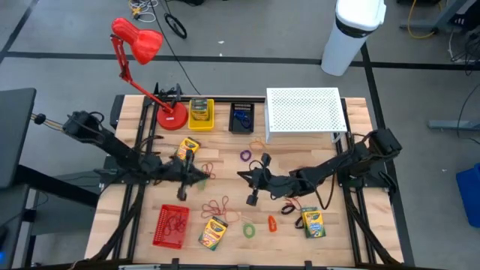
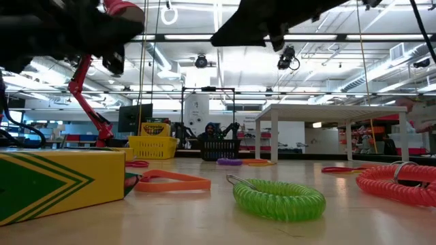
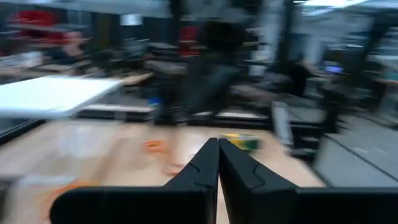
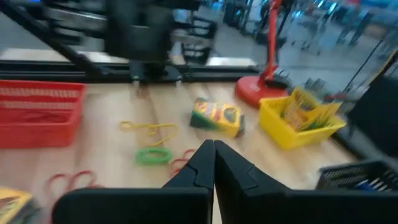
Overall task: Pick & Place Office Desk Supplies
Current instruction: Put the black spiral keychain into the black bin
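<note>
**Both grippers closed and empty above mid-table, supplies scattered around them**

Left gripper (image 1: 201, 177): fingers (image 3: 205, 167) pressed together, nothing between them, raised above the boards. Right gripper (image 1: 246, 175): fingers (image 4: 204, 163) likewise pressed together and empty, facing the left gripper across a short gap.

Nearest to the left jaws: a crayon box (image 1: 186, 150) just behind them, toward the red desk lamp (image 1: 139, 39), lying flat with its long axis angled from the jaws toward the yellow basket (image 1: 201, 114). Also near: red-orange rubber bands (image 1: 218, 205) on the front side of both jaws, roughly between the two grippers, limp and without a usable axis.

Nearest to the right jaws: a purple loop (image 1: 245, 155) just behind them, toward the white riser (image 1: 304, 112). On the front side, a green coil loop (image 1: 248, 230) and an orange clip (image 1: 271, 223). Farther forward, a second crayon box (image 1: 213, 233) and a third (image 1: 312, 223), the latter in front of the right arm, long axis running front to back.

Judgement: left arm better placed for the first crayon box; jaws to be spread and set across its short sides. Red basket (image 1: 171, 226) at the front of the left arm.
</note>
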`<move>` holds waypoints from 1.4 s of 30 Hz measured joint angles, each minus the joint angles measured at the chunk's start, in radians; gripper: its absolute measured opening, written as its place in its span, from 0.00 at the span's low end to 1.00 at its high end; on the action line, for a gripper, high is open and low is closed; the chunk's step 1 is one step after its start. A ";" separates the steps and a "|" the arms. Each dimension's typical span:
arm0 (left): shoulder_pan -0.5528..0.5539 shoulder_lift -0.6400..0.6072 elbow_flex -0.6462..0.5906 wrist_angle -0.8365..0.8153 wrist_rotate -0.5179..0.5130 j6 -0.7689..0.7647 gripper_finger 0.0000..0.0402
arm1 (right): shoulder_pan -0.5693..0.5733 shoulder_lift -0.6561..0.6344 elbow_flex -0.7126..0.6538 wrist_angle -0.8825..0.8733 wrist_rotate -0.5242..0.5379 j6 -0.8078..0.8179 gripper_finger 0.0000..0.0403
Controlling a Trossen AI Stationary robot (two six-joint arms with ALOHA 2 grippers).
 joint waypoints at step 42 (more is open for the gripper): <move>0.135 0.004 0.021 -0.098 0.073 0.062 0.07 | 0.137 0.141 0.138 -1.102 -0.599 0.112 0.43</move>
